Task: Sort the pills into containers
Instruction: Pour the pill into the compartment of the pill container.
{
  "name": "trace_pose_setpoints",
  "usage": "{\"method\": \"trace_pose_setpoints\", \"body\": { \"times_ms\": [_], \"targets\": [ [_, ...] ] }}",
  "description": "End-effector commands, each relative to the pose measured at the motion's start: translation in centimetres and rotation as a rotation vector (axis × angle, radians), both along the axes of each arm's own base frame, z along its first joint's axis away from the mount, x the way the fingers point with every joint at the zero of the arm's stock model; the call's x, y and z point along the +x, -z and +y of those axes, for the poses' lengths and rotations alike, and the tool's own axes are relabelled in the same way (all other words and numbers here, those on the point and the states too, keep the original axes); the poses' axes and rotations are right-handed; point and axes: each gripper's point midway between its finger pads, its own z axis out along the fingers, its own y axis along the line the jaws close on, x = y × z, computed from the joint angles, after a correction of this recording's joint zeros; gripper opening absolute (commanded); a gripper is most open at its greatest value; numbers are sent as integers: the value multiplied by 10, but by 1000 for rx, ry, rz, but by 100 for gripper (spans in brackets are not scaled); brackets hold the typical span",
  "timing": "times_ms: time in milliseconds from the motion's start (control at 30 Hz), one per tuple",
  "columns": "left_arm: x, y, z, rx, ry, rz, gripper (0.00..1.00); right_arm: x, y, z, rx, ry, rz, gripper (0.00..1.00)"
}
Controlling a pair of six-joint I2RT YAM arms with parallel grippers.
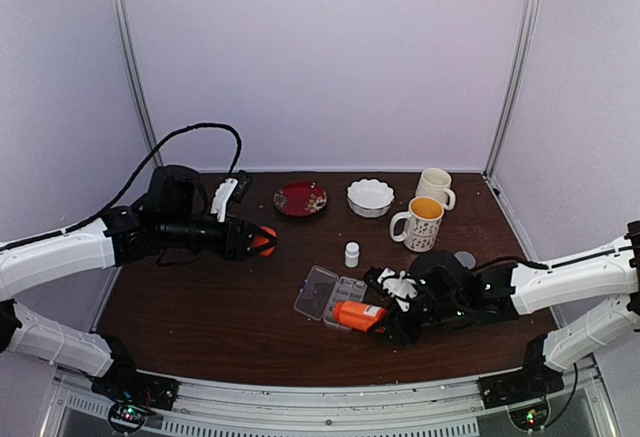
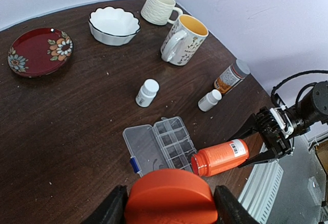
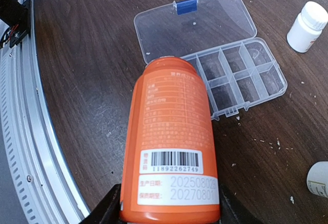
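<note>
Pale lilac walls (image 1: 320,57) close in a dark brown wooden tabletop (image 1: 220,297). Well left of the clear pill box (image 1: 330,297) and raised above the wood, the left gripper (image 1: 262,240) pinches a round orange cap (image 2: 171,198) between its fingers. A red flowered plate (image 1: 300,198) lies beyond the box, near the back wall. The box itself sits at the middle of the tabletop. Its hinged lid is thrown open flat on the left and its two rows of cells (image 3: 241,78) lie on the right. A small white bottle (image 1: 352,254) stands upright just beyond the box, and a white scalloped bowl (image 1: 370,197) sits farther back. At the box's near right corner, the right gripper (image 2: 254,143) clamps the base of an orange bottle (image 1: 358,314). The bottle is held nearly on its side, its uncapped mouth pointing at the box. Whether the mouth touches the box cannot be told. Two mugs (image 1: 418,222) stand beyond and right of the box.
</note>
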Motion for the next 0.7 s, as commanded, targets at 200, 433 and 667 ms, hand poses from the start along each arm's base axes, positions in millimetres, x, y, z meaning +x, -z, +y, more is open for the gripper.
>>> {"method": "trace_pose_setpoints", "body": {
  "times_ms": [200,433,667],
  "targets": [
    [6,-16,-2,-23,1,-46,0,4,-24,9,96,7,-45,0],
    [7,-15,-1,-16,-11,-44,0,7,-17,7,51,13,-46,0],
    [7,-15,-2,-13,-6,-42,0,9,-27,7,74,28,-72,0]
  ]
}}
